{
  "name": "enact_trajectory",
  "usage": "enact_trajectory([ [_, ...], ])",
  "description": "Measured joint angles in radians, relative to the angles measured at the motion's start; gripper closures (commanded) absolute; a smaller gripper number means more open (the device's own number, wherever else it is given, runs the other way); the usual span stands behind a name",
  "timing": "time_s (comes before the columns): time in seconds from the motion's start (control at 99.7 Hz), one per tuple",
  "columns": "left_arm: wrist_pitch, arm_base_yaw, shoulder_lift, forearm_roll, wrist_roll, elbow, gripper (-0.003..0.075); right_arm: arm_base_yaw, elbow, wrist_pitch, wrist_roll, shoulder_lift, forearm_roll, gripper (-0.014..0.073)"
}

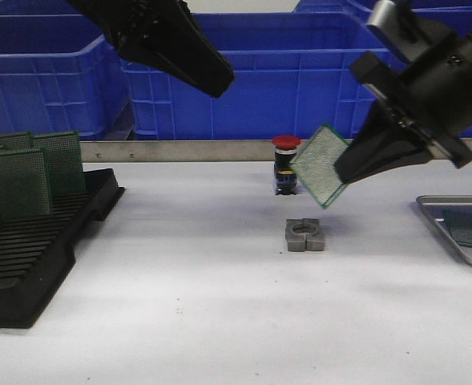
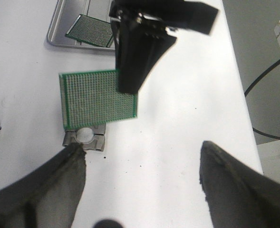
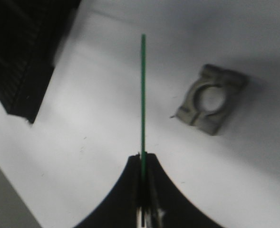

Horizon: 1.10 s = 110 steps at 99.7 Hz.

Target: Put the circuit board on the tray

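Note:
My right gripper is shut on a green circuit board and holds it tilted in the air above the table's middle. The board shows face-on in the left wrist view and edge-on in the right wrist view, clamped between the jaws. The silver-grey tray lies at the right edge of the table, with another green board lying in it; it also shows in the left wrist view. My left gripper is open and empty, raised at the upper left.
A grey metal clamp block lies on the table below the held board. A red-topped button stands behind it. A black slotted rack with several upright green boards sits at the left. Blue bins line the back.

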<state>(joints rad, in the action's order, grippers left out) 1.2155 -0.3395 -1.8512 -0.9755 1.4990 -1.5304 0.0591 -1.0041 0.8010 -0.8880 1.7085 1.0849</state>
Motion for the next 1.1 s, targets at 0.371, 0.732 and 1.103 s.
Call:
enact_trajectory([
  [0.371,0.000,0.000,0.000,0.000,0.000,0.000,0.0238,-0.294,0.018,-0.088,0.011,0.004,-0.001,0.0662],
  [0.732,0.000,0.000,0.000,0.000,0.000,0.000,0.0238,-0.385,0.020,-0.084,0.011,0.043,-0.024,0.0008],
  [1.103,0.000,0.014,0.000,0.000,0.000,-0.001,0.0426,-0.385,0.020,-0.064,-0.006,0.043,-0.035,0.0151],
])
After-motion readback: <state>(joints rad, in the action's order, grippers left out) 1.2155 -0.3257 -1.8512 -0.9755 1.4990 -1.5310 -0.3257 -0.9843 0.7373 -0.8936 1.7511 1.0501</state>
